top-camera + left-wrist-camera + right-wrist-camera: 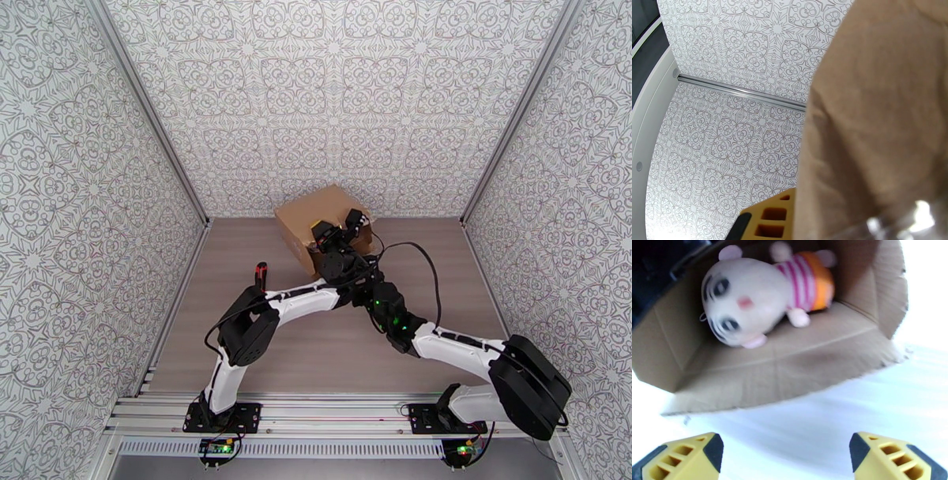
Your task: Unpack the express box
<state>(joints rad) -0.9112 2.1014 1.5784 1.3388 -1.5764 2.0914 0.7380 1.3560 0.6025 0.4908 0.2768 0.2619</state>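
Observation:
The express box [316, 211] is brown cardboard and stands at the back middle of the table, with both arms reaching to its near side. In the right wrist view the express box [798, 362] lies open toward the camera, with a plush doll [750, 299] in a pink-striped top inside. My right gripper [788, 457] is open in front of the opening, and nothing is between its yellow fingers [683, 457]. My left gripper [322, 233] is at the box's near edge. In the left wrist view a cardboard flap [877, 118] sits tight against the one visible finger [768, 221] and hides the other.
A red-and-black utility knife [261, 274] stands on the table left of the box. Patterned walls [332, 95] enclose the back and both sides, close behind the box. The wooden tabletop [332, 355] spreads between the arms and the near rail.

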